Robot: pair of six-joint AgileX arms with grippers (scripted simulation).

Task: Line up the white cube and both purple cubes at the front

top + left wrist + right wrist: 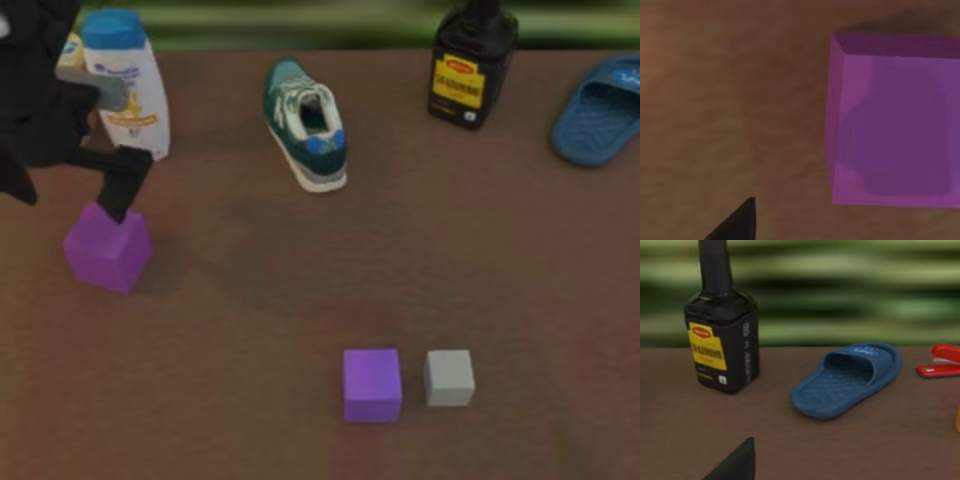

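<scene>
The larger purple cube [108, 247] sits near the table's left edge and fills much of the left wrist view [892, 120]. My left gripper [120, 195] hovers open just over the cube's far edge. One dark fingertip [740, 222] shows beside the cube, and nothing is between the fingers. The smaller purple cube [372, 385] and the white cube [449, 378] rest side by side at the front, a small gap between them. My right arm is outside the top view. One fingertip [737, 465] of its open gripper shows above bare table at the back right.
Along the back stand a shampoo bottle [125, 80], a green sneaker [308, 122], a dark sauce bottle [472, 65] and a blue slipper [600, 110]. A red stapler [940, 362] lies beyond the slipper [847, 380] in the right wrist view.
</scene>
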